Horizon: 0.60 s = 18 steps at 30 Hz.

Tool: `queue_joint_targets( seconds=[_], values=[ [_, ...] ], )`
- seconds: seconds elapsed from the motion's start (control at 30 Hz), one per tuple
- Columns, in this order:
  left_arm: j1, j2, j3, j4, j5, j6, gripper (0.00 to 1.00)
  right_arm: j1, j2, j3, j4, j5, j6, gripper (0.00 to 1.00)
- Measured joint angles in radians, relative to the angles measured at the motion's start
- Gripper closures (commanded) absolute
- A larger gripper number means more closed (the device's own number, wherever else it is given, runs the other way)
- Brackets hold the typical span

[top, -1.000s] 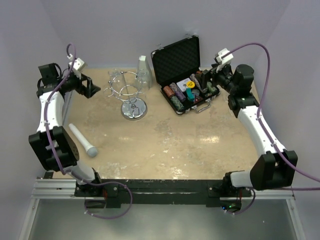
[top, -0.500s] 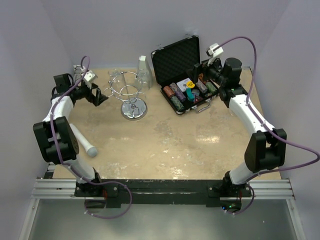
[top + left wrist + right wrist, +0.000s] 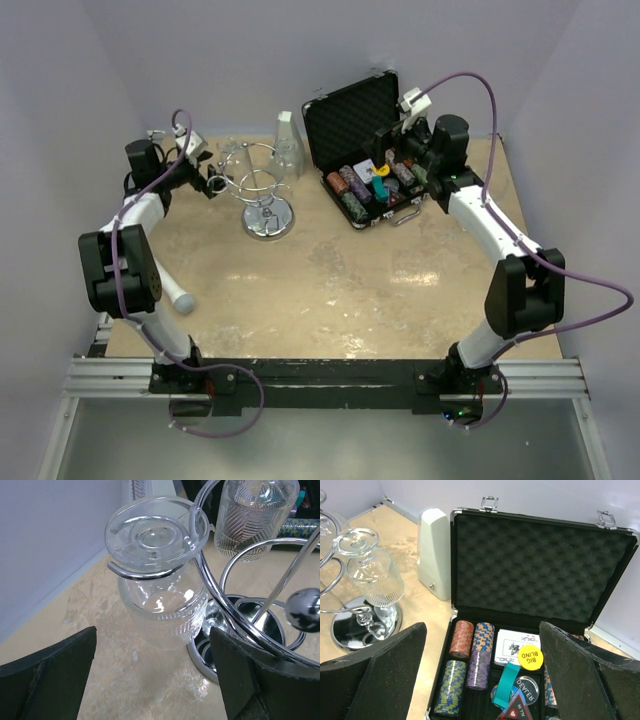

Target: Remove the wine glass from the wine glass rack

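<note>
Pale lilac walls close in a beige, marbled worktop, where the wine glass rack stands toward the far left corner. The wine glass hangs upside down from one of its chrome loops, foot on top and bowl below, so its long axis runs close to vertical (a second glass hangs from a loop on the rack's far side). The left fingers are spread wide and hold nothing. Seen from the left wrist, the glass lies straight ahead, centred on the gap between them, just beyond the tips and touching neither. The right fingers, equally wide and empty, hover over an open case of poker chips, well apart from the rack, so the left arm is clearly the nearer. The coming move likely turns on that line-up: a short advance to bracket the bowl, then a draw that carries the stem out through the loop's open side, which cannot be made out for certain.
</note>
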<state>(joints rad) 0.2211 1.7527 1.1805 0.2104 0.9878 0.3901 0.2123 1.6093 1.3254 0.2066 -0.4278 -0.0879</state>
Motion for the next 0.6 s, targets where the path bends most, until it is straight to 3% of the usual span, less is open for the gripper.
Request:
queue_joint_targets(
  seconds=[0.37, 0.6],
  values=[
    [-0.028, 0.075, 0.008, 0.084, 0.035, -0.057, 0.04, 0.005, 0.001, 0.000, -0.016, 0.038, -0.038, 0.01],
    [-0.032, 0.105, 0.005, 0.287, 0.102, -0.198, 0.07, 0.008, 0.000, 0.000, -0.041, 0.050, -0.077, 0.01]
  ],
)
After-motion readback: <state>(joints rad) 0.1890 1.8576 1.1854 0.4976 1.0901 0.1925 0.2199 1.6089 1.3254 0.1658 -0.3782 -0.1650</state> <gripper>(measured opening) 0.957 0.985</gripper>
